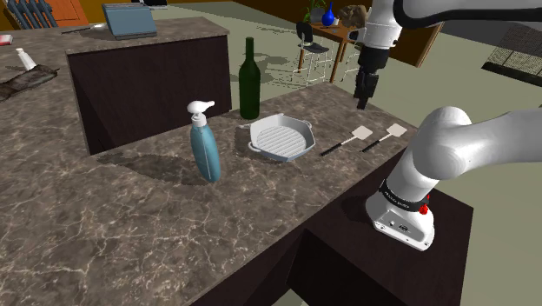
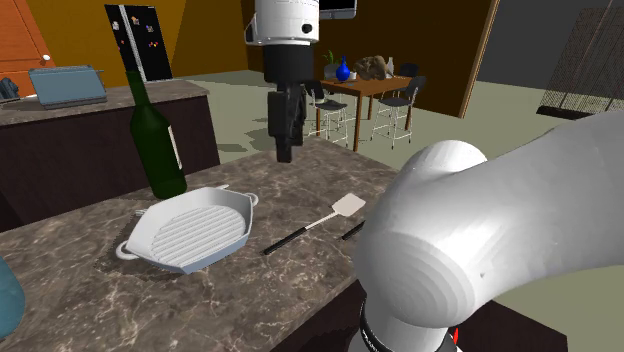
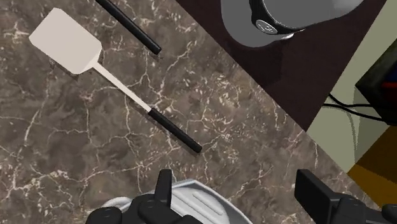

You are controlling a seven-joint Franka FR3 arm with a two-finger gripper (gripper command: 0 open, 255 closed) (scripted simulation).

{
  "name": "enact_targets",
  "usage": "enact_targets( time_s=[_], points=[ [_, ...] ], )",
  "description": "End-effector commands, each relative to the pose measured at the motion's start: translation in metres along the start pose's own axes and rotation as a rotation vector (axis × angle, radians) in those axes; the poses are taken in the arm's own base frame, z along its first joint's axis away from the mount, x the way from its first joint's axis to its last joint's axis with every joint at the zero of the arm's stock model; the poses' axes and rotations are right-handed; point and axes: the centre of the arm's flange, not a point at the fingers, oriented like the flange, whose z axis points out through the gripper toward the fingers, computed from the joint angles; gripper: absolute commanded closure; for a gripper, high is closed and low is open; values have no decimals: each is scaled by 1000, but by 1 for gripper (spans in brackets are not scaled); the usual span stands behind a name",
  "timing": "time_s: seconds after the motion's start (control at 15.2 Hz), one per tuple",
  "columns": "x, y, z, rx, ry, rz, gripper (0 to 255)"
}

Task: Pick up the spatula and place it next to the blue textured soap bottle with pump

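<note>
Two white-bladed spatulas with thin black handles lie side by side on the dark marble counter: one spatula [image 1: 360,134] [image 2: 346,207] [image 3: 70,46] nearer the pan, the second spatula [image 1: 395,131] [image 3: 130,27] beside it, partly behind the arm in the second exterior view. The blue soap bottle [image 1: 206,149] with a white pump stands farther along the counter, past the pan. My gripper [image 1: 364,102] [image 2: 285,153] [image 3: 238,191] hangs well above the spatulas, open and holding nothing.
A white ridged grill pan [image 1: 281,137] [image 2: 190,232] [image 3: 194,202] sits between the spatulas and the soap bottle. A dark green wine bottle [image 1: 250,80] [image 2: 156,135] stands behind it. The counter edge [image 3: 254,95] and the robot base [image 1: 401,217] lie close to the spatulas.
</note>
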Motion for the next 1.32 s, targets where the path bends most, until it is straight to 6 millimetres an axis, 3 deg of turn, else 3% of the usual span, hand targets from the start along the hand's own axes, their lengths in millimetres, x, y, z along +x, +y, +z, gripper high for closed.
enact_targets(
  time_s=[0.0, 0.46, 0.86, 1.25],
  points=[
    [-9, 11, 22, -15, 3, -122, 0],
    [-35, 54, 97, -61, 13, -510, 0],
    [-42, 99, 160, -100, 21, -843, 0],
    [-41, 101, 186, -100, 22, -844, 0]
  ],
)
